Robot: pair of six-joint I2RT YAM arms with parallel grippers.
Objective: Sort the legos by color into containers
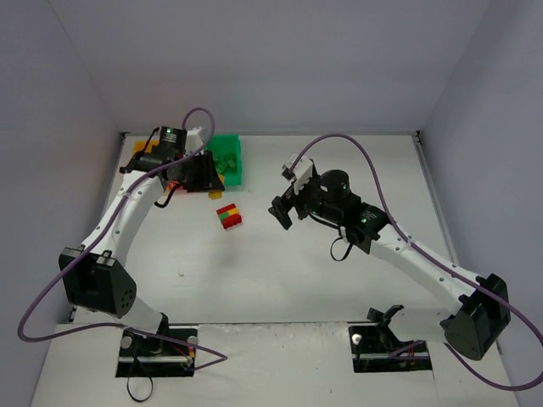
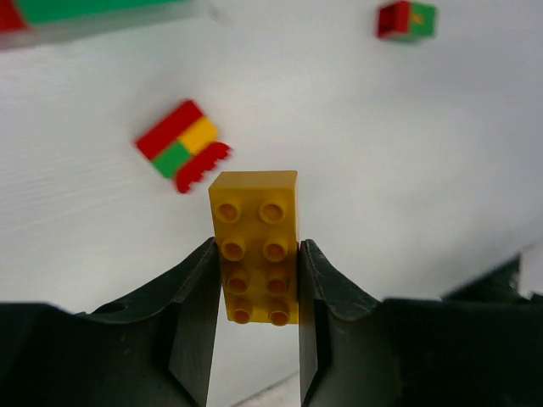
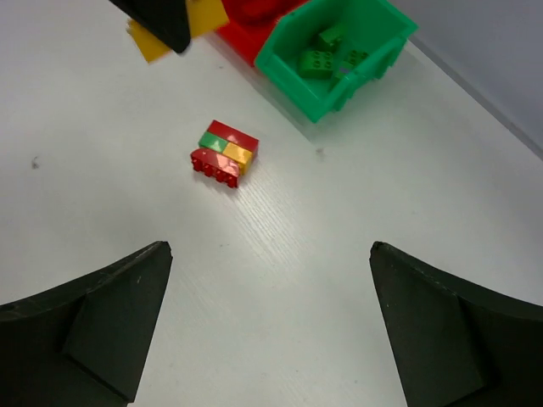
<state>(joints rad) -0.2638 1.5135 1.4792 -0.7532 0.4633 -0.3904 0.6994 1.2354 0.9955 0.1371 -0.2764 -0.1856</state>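
Note:
My left gripper (image 2: 259,243) is shut on a yellow lego brick (image 2: 254,246), studs facing the camera, held above the table. From above, this gripper (image 1: 206,174) hangs by the containers: a green bin (image 1: 237,161), a yellow bin (image 1: 138,154), and a red bin (image 3: 242,34) mostly hidden under the arm. Green bricks (image 3: 318,61) lie in the green bin (image 3: 356,85). A red, green and yellow clump (image 1: 228,215) lies on the table in front of the bins. My right gripper (image 1: 284,193) stands open and empty to the right of the clump (image 3: 225,153).
A second small red-and-green clump (image 2: 405,19) lies farther off on the white table. White walls close the table in at the back and sides. Purple cables loop over both arms.

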